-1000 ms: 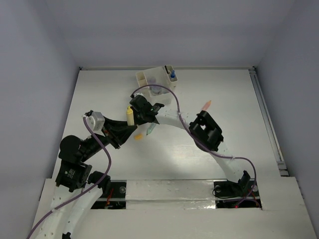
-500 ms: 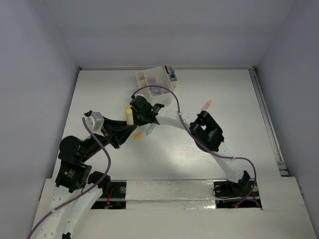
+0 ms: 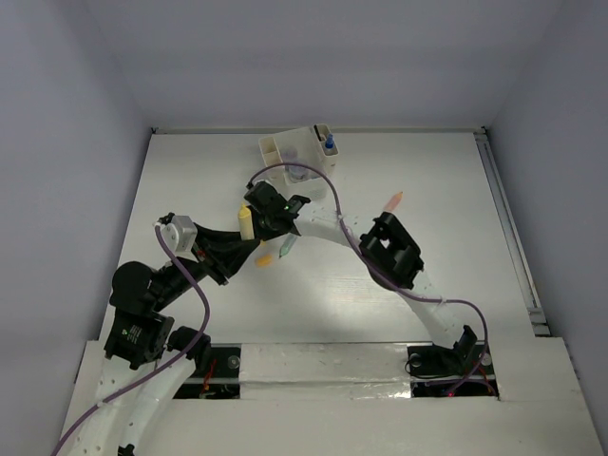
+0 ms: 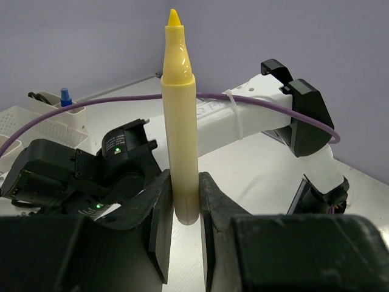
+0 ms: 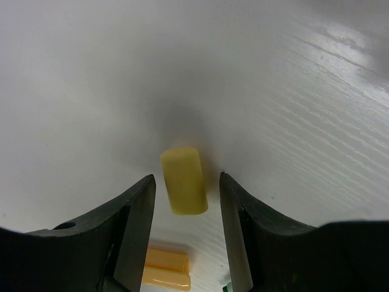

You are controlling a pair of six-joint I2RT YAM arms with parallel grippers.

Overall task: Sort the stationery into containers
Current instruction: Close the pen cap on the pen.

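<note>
My left gripper [image 4: 186,204] is shut on a pale yellow marker [image 4: 180,115] that stands upright between its jaws, tip up. From above, this marker [image 3: 246,222] sits just left of my right gripper [image 3: 269,211]. My right gripper [image 5: 186,182] is open over the table with a yellow marker cap [image 5: 183,180] lying between its fingers, a gap on each side. An orange block [image 5: 166,277] lies just in front of it. The cream organizer [image 3: 283,147] stands at the back and holds a blue-capped bottle [image 3: 329,144]. The top view hides the yellow cap under the right gripper.
An orange block [image 3: 264,258] and a light green marker [image 3: 286,249] lie close together by the two grippers. A pink-orange marker [image 3: 393,201] lies to the right, beside the right arm's elbow [image 3: 391,249]. A purple cable [image 3: 313,176] arcs over the right arm.
The right gripper's jaws have narrowed a little around the yellow cap and its head has shifted slightly up-left. The left gripper still holds the yellow marker.
</note>
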